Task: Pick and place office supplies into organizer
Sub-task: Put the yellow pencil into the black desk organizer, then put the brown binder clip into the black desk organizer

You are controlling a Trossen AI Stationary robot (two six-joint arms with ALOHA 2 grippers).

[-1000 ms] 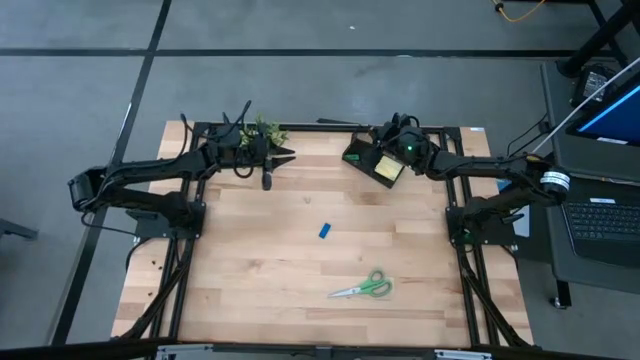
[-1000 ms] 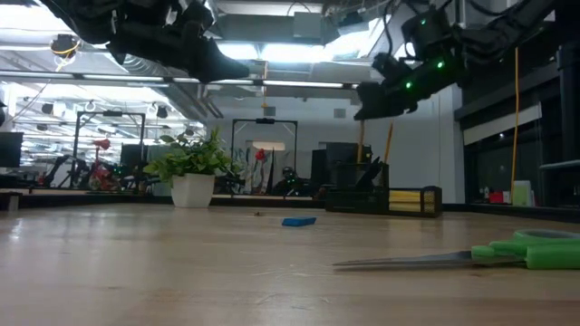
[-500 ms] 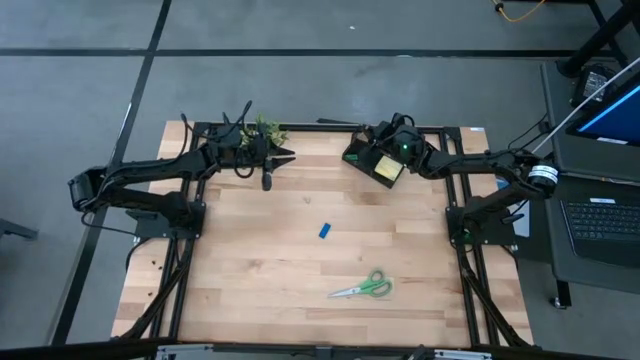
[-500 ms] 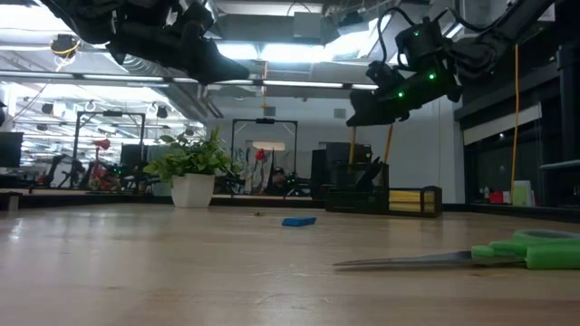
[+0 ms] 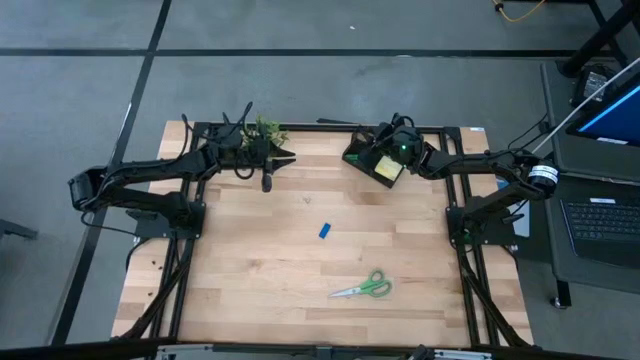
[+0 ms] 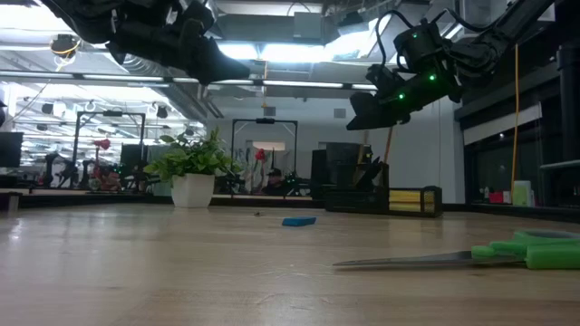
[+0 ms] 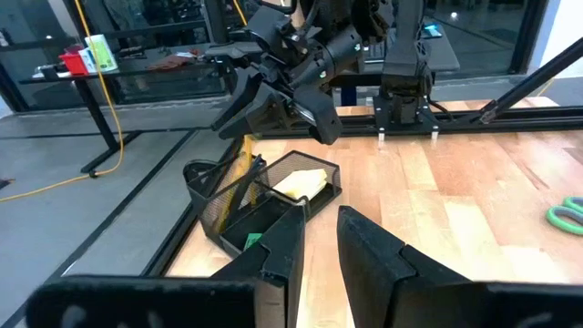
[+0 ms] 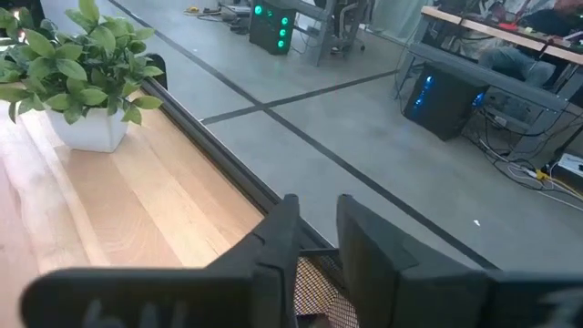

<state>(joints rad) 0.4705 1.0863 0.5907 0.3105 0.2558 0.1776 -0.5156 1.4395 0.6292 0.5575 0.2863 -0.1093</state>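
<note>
The black mesh organizer point(image 5: 368, 160) sits near the table's far edge, right of centre, and holds a yellow sticky-note pad point(image 7: 305, 182) and a green eraser point(image 7: 253, 241). My right gripper point(image 5: 374, 136) hovers just above it, part open over a wooden pencil point(image 7: 242, 162) that reaches down into the upright compartment. A second pencil point(image 6: 390, 145) leans in the organizer. A blue eraser point(image 5: 325, 230) lies flat mid-table. Green-handled scissors point(image 5: 365, 287) lie nearer the near edge. My left gripper point(image 5: 288, 155) waits, part open, in the air beside the potted plant point(image 5: 262, 130). My right gripper holds nothing, its fingertips apart, the fingers reaching level from the table's right side. The pencil leans below the fingers, with its lower part inside the organizer's upright compartment point(image 7: 223, 205).
The potted plant point(image 6: 192, 167) stands at the far edge, left of the organizer. Metal frame rails point(image 5: 320, 125) run along the far edge and both sides. Open wooden tabletop lies around the blue eraser point(image 6: 298, 220) and the scissors point(image 6: 507, 255).
My right gripper has moved a little toward the table's left and down over the organizer, carrying the pencil with it, and has hardly moved in the last half second. The eraser and scissors have not moved.
</note>
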